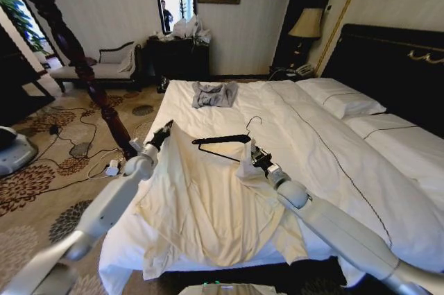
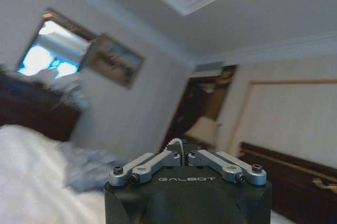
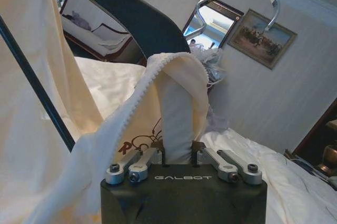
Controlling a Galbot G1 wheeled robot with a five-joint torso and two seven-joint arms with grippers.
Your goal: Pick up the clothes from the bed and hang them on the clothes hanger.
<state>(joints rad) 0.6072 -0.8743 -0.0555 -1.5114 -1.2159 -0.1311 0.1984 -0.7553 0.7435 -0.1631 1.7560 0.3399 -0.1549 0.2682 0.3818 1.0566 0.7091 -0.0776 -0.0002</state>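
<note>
**One cream garment held up between two pincers, one hanger partly in it**

The one cream long-sleeved garment (image 1: 201, 205) hangs spread in the lower centre of the head view, over the near edge of the bed (image 1: 326, 149). Its long axis runs from a raised top edge down toward the bottom of the frame, where the hem lies bunched on the duvet. The top left corner is lifted to a peak at the left pincer (image 1: 164, 132); the top right corner is gathered at the right pincer (image 1: 255, 157).

One black triangular hanger (image 1: 223, 144) lies across the top of the garment in mid-frame, long axis roughly level, its silvery wire hook (image 1: 254, 122) rising up and to the right. In the right wrist view the hanger's black arm (image 3: 131, 18) crosses the upper left, cream fabric draped on it.

The right pincer (image 3: 179, 156) is clamped on a folded strip of the garment (image 3: 176, 118), which stands up between its fingers. The left pincer (image 2: 183, 156) has its fingertips drawn together; from the head view it appears to hold the garment's corner, though the fabric between them is too small to make out.

One smaller grey garment (image 1: 214, 94) lies crumpled on the bed at upper centre, well apart from the cream one. Two white pillows (image 1: 340, 97) lie at the right against the black headboard (image 1: 395, 66).
</note>
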